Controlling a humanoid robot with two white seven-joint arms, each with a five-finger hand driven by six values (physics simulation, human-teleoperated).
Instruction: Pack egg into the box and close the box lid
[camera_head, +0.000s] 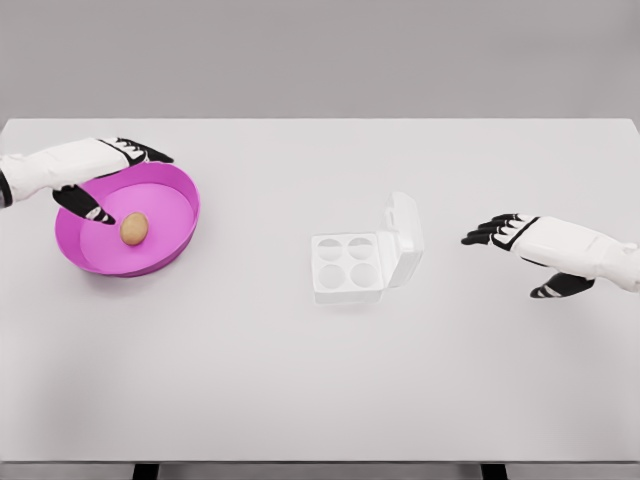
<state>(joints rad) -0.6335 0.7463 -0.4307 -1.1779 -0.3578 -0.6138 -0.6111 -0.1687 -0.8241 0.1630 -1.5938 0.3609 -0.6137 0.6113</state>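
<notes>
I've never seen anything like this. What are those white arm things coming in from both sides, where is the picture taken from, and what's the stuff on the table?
This is a simulated humanoid robot, seen through a camera on its own head, looking down at a white table. The white arms are its own, each ending in a five-finger hand. The left hand reaches over a pink bowl with its fingers spread around a brown egg lying inside; it is not gripping it yet. The right hand hovers open above the table on the right, holding nothing. In the middle sits a small white egg box with four empty cups, its lid standing open on the right side.
</notes>
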